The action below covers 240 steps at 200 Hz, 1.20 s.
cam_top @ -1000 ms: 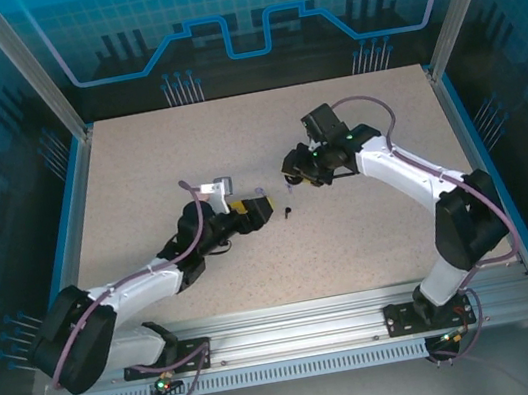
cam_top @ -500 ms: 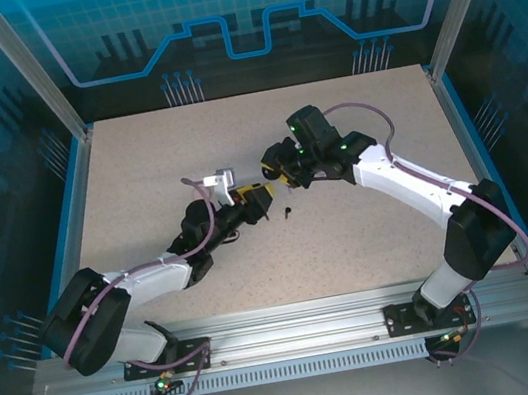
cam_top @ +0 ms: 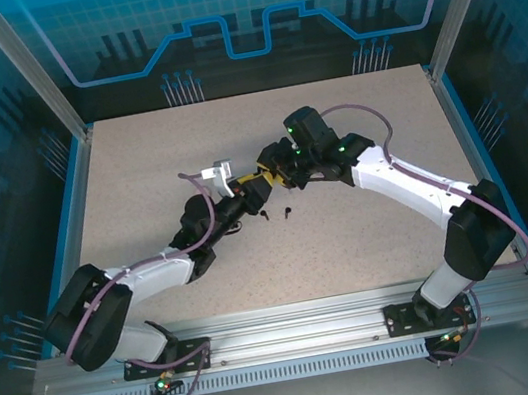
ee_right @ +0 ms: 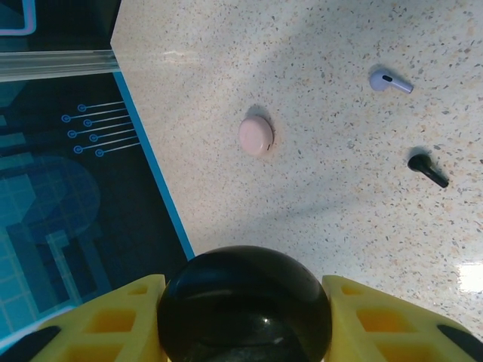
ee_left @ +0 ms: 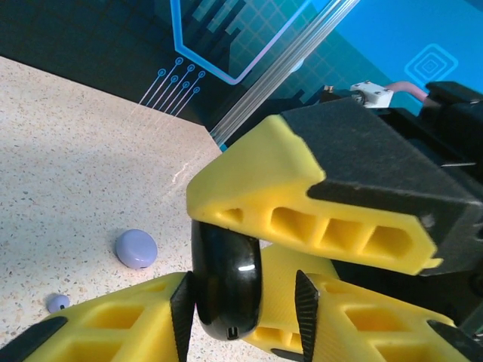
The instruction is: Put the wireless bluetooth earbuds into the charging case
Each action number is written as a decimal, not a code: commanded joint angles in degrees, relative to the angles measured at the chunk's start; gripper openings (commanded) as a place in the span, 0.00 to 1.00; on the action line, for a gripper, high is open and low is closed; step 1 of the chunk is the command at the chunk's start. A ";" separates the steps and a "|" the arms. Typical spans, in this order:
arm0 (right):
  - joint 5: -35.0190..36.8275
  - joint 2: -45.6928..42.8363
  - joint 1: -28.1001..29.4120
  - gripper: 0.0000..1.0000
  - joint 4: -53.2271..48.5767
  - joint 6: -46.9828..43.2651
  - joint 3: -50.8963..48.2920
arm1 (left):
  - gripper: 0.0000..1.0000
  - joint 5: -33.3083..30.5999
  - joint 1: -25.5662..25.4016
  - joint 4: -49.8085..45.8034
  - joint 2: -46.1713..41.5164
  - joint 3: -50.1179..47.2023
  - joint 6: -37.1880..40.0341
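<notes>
A glossy black round charging case sits clamped between my right gripper's yellow fingers. The two grippers meet above mid-table, left gripper against right gripper. In the left wrist view the case stands on edge between my left gripper's narrowed pads. The left pad touches it and the right pad stands a small gap off. Two black earbuds lie on the table just below the grippers. One of them and a lavender earbud show in the right wrist view.
A pale pink round case lies shut near the table's blue edge. A lavender case and a small lavender earbud lie on the speckled table beyond the left gripper.
My left gripper has moved up and right to meet the right gripper, and its jaws have narrowed around the black case. The right gripper shifted left with the case.
</notes>
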 commanded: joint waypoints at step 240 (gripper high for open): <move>-1.52 -2.41 2.09 0.36 3.31 1.61 0.57 | 0.01 -3.87 -0.24 4.06 0.40 2.56 -0.58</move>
